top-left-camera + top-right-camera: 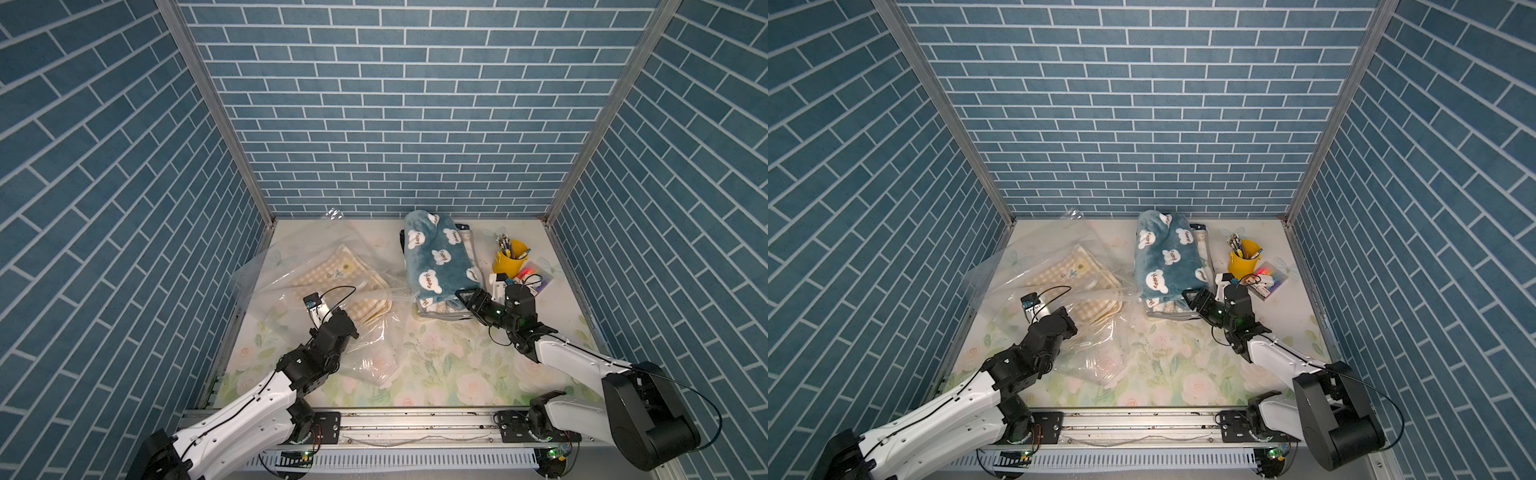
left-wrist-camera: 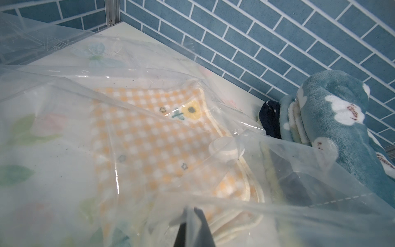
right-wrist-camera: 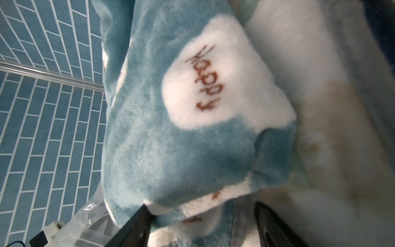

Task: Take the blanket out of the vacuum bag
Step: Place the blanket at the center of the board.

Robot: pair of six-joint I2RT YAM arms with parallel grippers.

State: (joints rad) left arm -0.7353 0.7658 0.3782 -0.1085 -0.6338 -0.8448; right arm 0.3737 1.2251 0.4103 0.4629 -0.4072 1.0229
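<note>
The clear crinkly vacuum bag lies at the left of the table, its round white valve cap on top. Inside it lies a folded yellow checked blanket. My left gripper is shut on a fold of the bag's plastic at its near side. A blue fleece blanket with white bears lies outside the bag, on a pile of folded cloths. My right gripper is open at that blanket's near edge, with a corner of the fleece between its fingers.
A yellow bucket of pens and a clear box of markers stand at the right, close behind my right wrist. Blue brick walls close in the left, back and right sides. A metal rail runs along the front.
</note>
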